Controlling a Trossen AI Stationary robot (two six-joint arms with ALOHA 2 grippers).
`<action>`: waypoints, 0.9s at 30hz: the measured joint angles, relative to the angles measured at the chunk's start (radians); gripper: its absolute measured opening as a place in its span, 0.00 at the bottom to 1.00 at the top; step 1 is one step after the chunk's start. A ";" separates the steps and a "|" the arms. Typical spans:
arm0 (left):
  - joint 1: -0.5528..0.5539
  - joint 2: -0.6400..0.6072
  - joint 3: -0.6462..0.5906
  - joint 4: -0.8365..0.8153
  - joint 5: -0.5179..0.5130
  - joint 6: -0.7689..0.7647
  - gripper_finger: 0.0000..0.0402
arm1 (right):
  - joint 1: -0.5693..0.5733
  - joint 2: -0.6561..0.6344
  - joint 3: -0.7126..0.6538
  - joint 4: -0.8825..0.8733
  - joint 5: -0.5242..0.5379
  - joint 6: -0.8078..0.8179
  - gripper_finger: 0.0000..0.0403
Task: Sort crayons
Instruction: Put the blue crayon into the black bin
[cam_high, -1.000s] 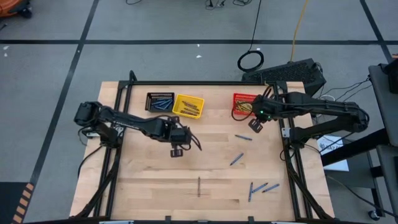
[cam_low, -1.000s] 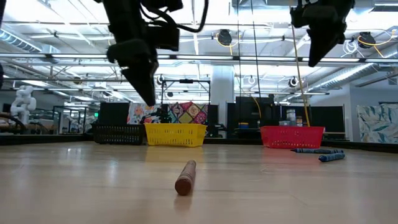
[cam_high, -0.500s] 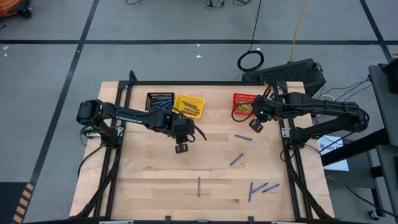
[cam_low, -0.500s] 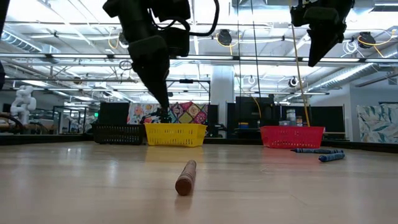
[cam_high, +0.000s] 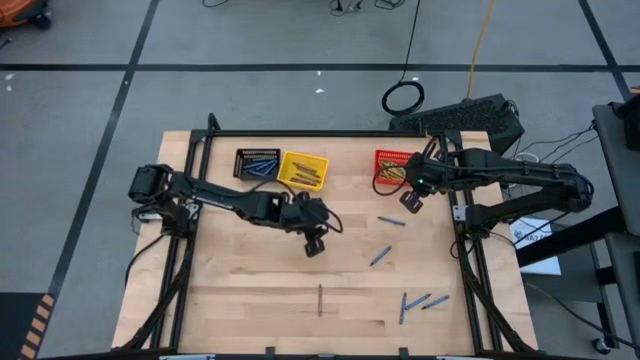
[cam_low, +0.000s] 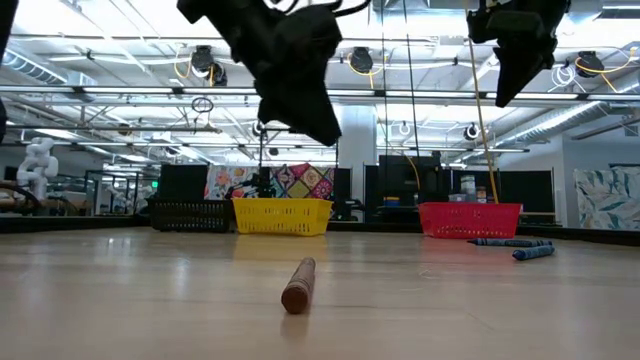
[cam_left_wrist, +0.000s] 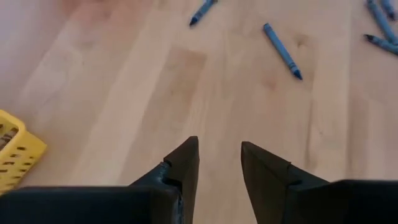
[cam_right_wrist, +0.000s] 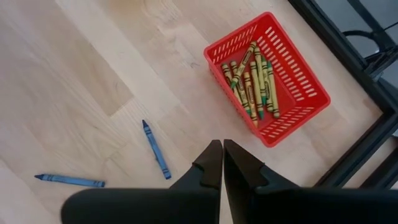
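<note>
My left gripper (cam_high: 315, 246) hangs open over the table's middle, with only bare wood between its fingers (cam_left_wrist: 219, 158). A brown crayon (cam_high: 320, 298) lies on its side nearer the front edge. Several blue crayons (cam_high: 391, 221) (cam_high: 380, 256) (cam_high: 415, 301) lie flat on the table's right half. Olive-yellow crayons (cam_right_wrist: 252, 84) lie in the red basket (cam_right_wrist: 298, 78). My right gripper (cam_right_wrist: 222, 160) hangs shut above the table next to that basket, holding nothing.
A black basket (cam_high: 257, 164) holding blue crayons and a yellow basket (cam_high: 303, 170) holding crayons stand side by side at the far edge, and the red basket (cam_high: 393, 170) stands at the far right. A black frame rail (cam_high: 462, 215) runs along the table's right edge.
My left gripper has gone toward the table's right edge, away from the yellow basket, staying above the table. It has also tipped to a flatter slant. My right arm has kept still.
</note>
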 joint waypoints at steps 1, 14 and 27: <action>-0.004 0.014 0.011 -0.002 -0.009 -0.008 0.31 | 0.000 0.000 0.000 0.000 0.000 0.010 0.00; -0.023 0.312 0.299 -0.041 0.006 -0.022 0.30 | 0.000 0.000 0.000 0.000 -0.003 0.048 0.00; -0.026 0.526 0.625 -0.166 0.017 -0.022 0.30 | 0.000 0.000 0.000 0.000 -0.004 0.051 0.00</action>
